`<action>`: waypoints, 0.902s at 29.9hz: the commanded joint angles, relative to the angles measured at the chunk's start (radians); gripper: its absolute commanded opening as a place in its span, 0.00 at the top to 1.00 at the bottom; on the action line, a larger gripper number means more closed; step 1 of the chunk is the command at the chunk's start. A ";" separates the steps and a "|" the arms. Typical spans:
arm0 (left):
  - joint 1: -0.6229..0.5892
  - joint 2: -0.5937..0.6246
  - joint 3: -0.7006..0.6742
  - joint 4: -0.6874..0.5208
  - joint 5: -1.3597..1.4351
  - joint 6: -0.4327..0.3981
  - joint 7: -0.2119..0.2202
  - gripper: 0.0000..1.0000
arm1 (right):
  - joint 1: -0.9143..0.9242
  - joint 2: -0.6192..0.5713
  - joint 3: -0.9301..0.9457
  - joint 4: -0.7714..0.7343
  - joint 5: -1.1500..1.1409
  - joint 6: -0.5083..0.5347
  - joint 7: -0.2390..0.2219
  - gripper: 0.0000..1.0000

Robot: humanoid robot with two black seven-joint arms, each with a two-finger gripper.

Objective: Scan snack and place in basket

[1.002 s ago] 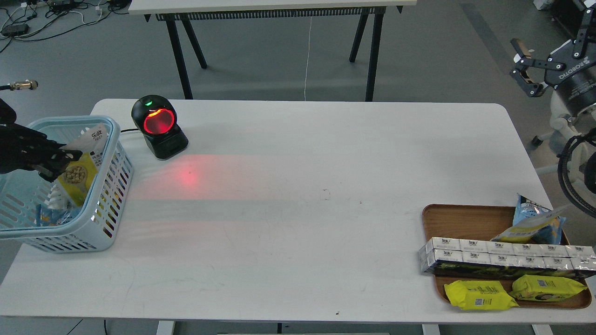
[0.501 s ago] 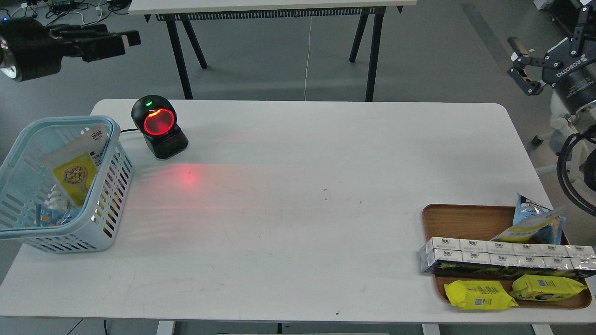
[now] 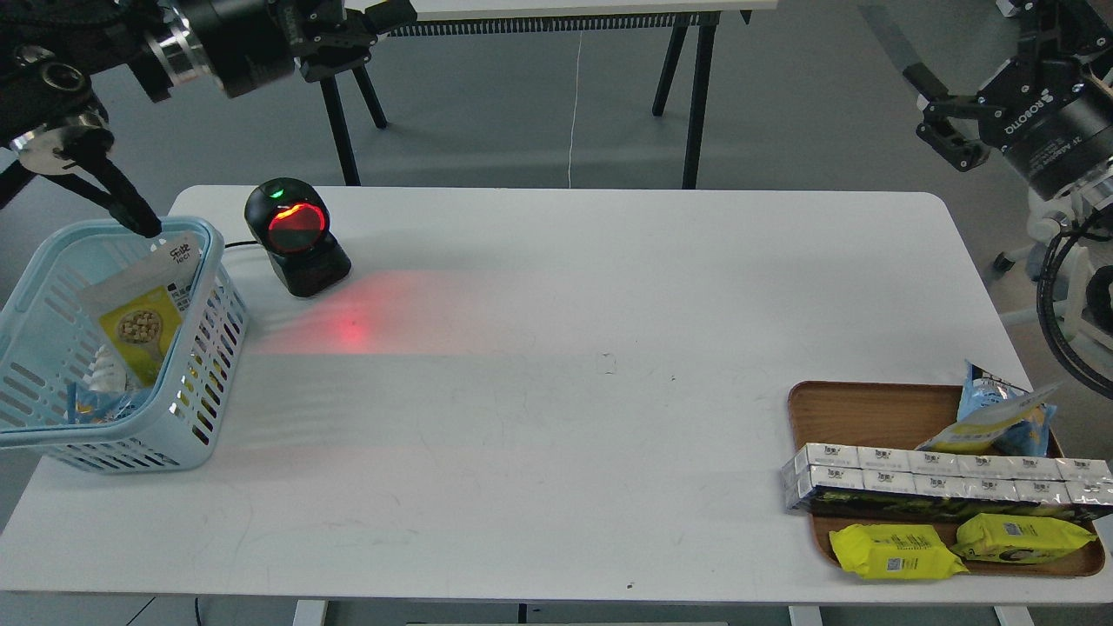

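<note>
The snack, a pouch with a white top and a yellow lower part showing tan balls, leans inside the light blue basket at the table's left edge. Nothing holds it. My left gripper is high above the table's far left, beyond the scanner, with its fingers apart and empty. My right gripper hangs in the air past the table's far right corner, fingers apart and empty.
A black scanner with a red glowing window stands right of the basket and casts red light on the table. A brown wooden tray at the front right holds a blue-and-yellow bag, white boxes and two yellow packets.
My left gripper let go of the snack in the basket, then rose and swung up and to the right. My right gripper shifted a little left.
</note>
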 commanded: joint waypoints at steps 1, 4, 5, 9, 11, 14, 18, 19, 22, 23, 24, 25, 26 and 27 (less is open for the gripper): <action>0.086 -0.035 -0.118 0.040 -0.003 0.000 0.000 0.06 | -0.004 0.002 0.002 0.004 0.000 0.000 0.000 0.00; 0.134 -0.019 -0.176 0.043 0.000 0.000 0.000 0.06 | -0.010 0.017 0.002 0.008 0.000 0.000 0.000 0.00; 0.147 -0.008 -0.179 0.043 0.002 0.000 0.000 0.05 | -0.014 0.022 0.000 0.016 0.000 0.000 0.000 0.00; 0.204 0.012 -0.179 0.042 0.002 0.000 0.000 0.01 | -0.016 0.066 0.000 0.022 0.000 0.000 0.000 0.00; 0.223 0.012 -0.179 0.042 0.002 0.000 0.000 0.01 | -0.016 0.086 -0.004 0.020 0.000 0.000 0.000 0.00; 0.232 0.012 -0.176 0.045 0.002 0.000 0.000 0.01 | -0.025 0.108 -0.020 0.020 -0.001 0.000 0.000 0.00; 0.235 0.015 -0.175 0.046 0.003 0.000 0.000 0.00 | -0.028 0.129 -0.027 0.022 -0.001 0.000 0.000 0.00; 0.239 0.015 -0.173 0.045 0.003 0.000 0.000 0.01 | -0.030 0.134 -0.027 0.020 -0.001 0.000 0.000 0.00; 0.278 0.014 -0.176 0.043 0.016 0.000 0.000 0.00 | -0.051 0.146 -0.030 0.020 -0.003 0.000 0.000 0.00; 0.282 0.015 -0.176 0.042 0.016 0.000 0.000 0.01 | -0.059 0.149 -0.030 0.022 -0.004 0.000 0.000 0.00; 0.285 0.015 -0.176 0.042 0.016 0.000 0.000 0.00 | -0.064 0.152 -0.032 0.022 -0.006 0.000 0.000 0.00; 0.289 0.015 -0.176 0.042 0.016 0.000 0.000 0.00 | -0.065 0.154 -0.035 0.022 -0.006 0.000 0.000 0.00; 0.290 0.015 -0.176 0.042 0.016 0.000 0.000 0.00 | -0.064 0.158 -0.043 0.022 -0.006 0.000 0.000 0.00; 0.290 0.015 -0.176 0.042 0.016 0.000 0.000 0.00 | -0.064 0.162 -0.049 0.022 -0.006 0.000 0.000 0.00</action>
